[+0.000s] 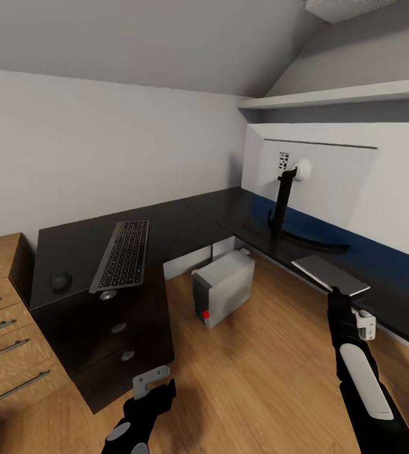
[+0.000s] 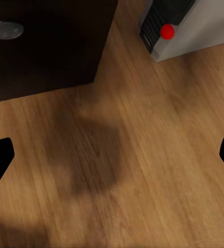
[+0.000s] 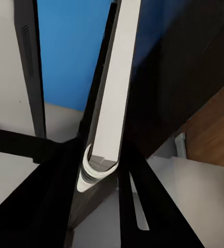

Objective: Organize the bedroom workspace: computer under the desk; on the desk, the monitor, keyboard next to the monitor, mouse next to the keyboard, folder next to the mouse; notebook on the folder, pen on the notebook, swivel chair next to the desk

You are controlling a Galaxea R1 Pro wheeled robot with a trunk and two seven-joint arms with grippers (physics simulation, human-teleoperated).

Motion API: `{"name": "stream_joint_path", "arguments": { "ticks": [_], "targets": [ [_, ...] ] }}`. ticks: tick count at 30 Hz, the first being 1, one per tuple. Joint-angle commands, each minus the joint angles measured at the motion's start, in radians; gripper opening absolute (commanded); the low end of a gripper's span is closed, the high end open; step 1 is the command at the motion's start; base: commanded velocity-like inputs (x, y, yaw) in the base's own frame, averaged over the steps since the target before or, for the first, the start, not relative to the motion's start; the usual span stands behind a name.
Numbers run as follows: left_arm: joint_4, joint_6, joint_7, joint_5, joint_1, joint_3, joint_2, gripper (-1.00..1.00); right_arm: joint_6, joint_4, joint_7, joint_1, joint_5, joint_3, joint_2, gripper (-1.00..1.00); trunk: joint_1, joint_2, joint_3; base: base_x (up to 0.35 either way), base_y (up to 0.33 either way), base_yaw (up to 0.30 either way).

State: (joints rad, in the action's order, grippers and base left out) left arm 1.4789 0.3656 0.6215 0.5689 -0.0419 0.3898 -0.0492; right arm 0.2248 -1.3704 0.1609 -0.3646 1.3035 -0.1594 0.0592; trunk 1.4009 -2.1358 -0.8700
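Head view — one keyboard [image 1: 121, 253], one monitor [image 1: 336, 183], one computer [image 1: 224, 287].

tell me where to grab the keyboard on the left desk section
Grip the keyboard across its short near end, which juts past the desk front edge above a drawer knob. It lies flat and thin, so come from the front with the left claw, one finger above and one below the overhang.

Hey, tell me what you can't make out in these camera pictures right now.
- Screen of the white monitor: head view shows its back, and the right edge cuts it off.
- Flat grey item on the black desk: too plain to identify; right gripper tips touch its edge, grip unclear.
- Dark round object beside the black keyboard: too small to identify.
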Motion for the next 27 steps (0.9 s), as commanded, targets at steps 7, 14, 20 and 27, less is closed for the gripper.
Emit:
{"name": "stream_joint_path", "arguments": {
  "ticks": [7,14,20,27],
  "targets": [
    [0.001,0.003,0.007,0.006,-0.001,0.001,0.0,1.0,0.002,0.0,0.0,0.0,0.017,0.001,0.001,-1.0,-0.027,0.049,0.021,0.0,0.0,0.0],
    [0.001,0.003,0.007,0.007,-0.001,0.001,0.0,1.0,-0.001,0.0,-0.002,0.0,0.02,0.001,-0.001,-1.0,-0.035,0.063,0.027,0.0,0.0,0.0],
    [0.001,0.003,0.007,0.008,-0.001,0.0,0.0,1.0,-0.003,-0.002,-0.002,0.0,0.021,0.004,-0.001,-1.0,-0.035,0.063,0.027,0.0,0.0,0.0],
    [0.001,0.004,0.007,0.009,-0.001,0.0,0.0,1.0,-0.005,-0.007,-0.003,0.0,0.02,0.006,-0.014,-1.0,-0.035,0.063,0.027,0.0,0.0,0.0]
  ]
}}
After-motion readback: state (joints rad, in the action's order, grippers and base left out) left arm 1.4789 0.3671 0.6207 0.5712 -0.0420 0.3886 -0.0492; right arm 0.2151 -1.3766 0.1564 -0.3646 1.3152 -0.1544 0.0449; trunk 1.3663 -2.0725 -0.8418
